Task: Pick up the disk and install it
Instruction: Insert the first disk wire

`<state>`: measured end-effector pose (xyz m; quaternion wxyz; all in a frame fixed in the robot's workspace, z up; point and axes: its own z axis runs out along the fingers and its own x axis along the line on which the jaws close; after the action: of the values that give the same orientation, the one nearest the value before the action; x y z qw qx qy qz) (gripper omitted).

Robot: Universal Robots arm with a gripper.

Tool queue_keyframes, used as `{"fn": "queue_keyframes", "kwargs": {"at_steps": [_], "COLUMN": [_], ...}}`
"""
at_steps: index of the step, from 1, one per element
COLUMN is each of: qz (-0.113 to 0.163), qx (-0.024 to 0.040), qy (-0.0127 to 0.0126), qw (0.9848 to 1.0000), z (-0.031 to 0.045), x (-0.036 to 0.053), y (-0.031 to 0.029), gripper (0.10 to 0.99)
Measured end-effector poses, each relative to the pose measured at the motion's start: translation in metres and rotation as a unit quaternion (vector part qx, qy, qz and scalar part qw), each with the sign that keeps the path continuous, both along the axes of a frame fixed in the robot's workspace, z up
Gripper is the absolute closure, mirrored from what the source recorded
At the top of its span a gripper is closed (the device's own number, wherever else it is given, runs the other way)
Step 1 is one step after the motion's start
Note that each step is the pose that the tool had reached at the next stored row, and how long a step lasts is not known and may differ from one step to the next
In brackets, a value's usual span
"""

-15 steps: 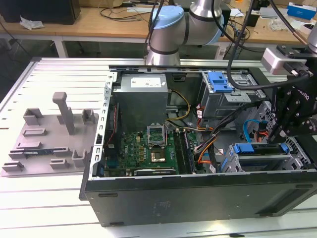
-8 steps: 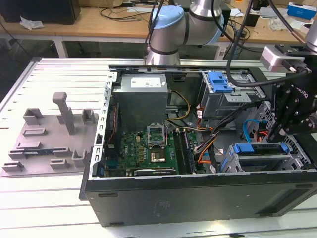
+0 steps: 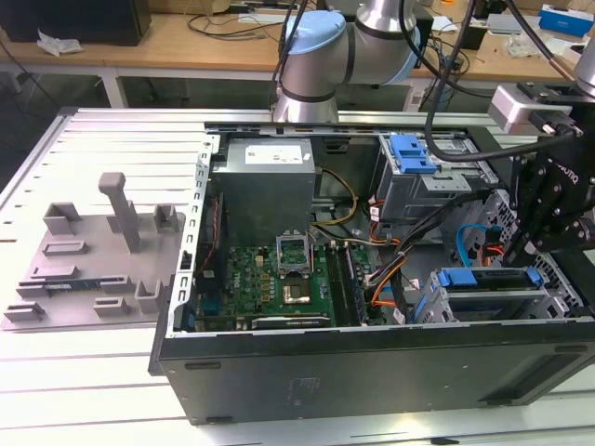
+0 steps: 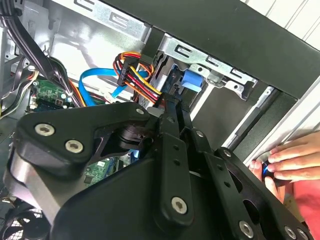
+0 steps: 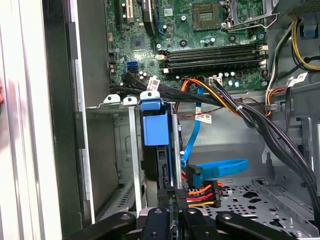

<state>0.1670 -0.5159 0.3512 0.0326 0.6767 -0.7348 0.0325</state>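
Blue-framed, the disk [image 5: 152, 132] sits on edge in its metal bay [image 5: 115, 150] inside the computer case [image 3: 372, 362], where it belongs, and the claw [image 5: 170, 207] seems to pinch the power plug at its end, maybe pushing it home

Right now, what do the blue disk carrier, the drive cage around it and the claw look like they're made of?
The blue disk carrier looks like moulded plastic, smooth and evenly coloured. The drive cage seems to be bare sheet metal: grey, dull sheen, folded tabs. The claw appears to be matte black metal or hard plastic with bolted links; which one is unclear.
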Motion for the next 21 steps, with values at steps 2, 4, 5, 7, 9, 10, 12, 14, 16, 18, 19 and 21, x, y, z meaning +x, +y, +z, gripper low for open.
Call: {"fn": "queue_keyframes", "kwargs": {"at_steps": [2, 4, 5, 7, 9, 10, 12, 14, 16, 18, 19, 21], "qz": [0.0, 0.0, 0.0, 0.0, 0.0, 0.0, 0.0, 0.0, 0.0, 0.0, 0.0, 0.0], "qx": [0.0, 0.0, 0.0, 0.0, -0.0001, 0.0, 0.0, 0.0, -0.0001, -0.0001, -0.0001, 0.0], "qy": [0.0, 0.0, 0.0, 0.0, 0.0, 0.0, 0.0, 0.0, 0.0, 0.0, 0.0, 0.0], "qw": [1.0, 1.0, 1.0, 1.0, 1.0, 1.0, 1.0, 1.0, 1.0, 1.0, 1.0, 1.0], "z": [0.0002, 0.0003, 0.0003, 0.0002, 0.0003, 0.0002, 0.0002, 0.0002, 0.0003, 0.0001, -0.0001, -0.0004], "x": [0.0, 0.0, 0.0, 0.0001, 0.0, 0.0, 0.0, 0.0, 0.0, 0.0, 0.0, 0.0], "y": [-0.0001, -0.0003, -0.0006, -0.0013, -0.0025, -0.0028, -0.0028, -0.0028, -0.0029, -0.0029, -0.0029, -0.0029], "gripper": [0.922, 0.922, 0.922, 0.922, 0.922, 0.922, 0.922, 0.922, 0.922, 0.922, 0.922, 0.922]}}
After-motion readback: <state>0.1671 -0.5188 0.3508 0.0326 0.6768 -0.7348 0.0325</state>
